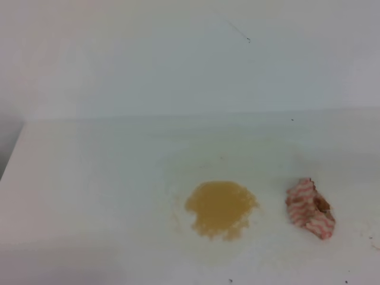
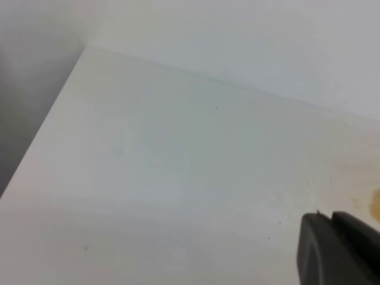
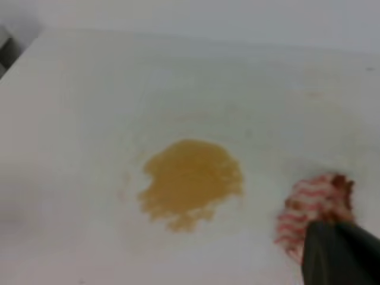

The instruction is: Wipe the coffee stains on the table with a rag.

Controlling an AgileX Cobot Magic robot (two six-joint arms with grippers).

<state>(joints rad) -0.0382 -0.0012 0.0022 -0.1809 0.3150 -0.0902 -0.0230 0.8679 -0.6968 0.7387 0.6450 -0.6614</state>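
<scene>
A plain pale wall [image 1: 178, 53] rose behind the work surface, meeting it along a straight seam. High on the wall sat a tiny dark mark [image 1: 248, 40] with a thin hairline scratch running up-left from it (too small to identify). At far left a grey strip [image 1: 7, 145] showed beyond the edge.

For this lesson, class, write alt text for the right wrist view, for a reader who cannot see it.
A tan-brown coffee stain with ragged edges sits mid-frame on a white table. To its right lies a bunched pink-and-white striped rag, apart from the stain, with the dark right hand at the bottom right corner overlapping it.
</scene>
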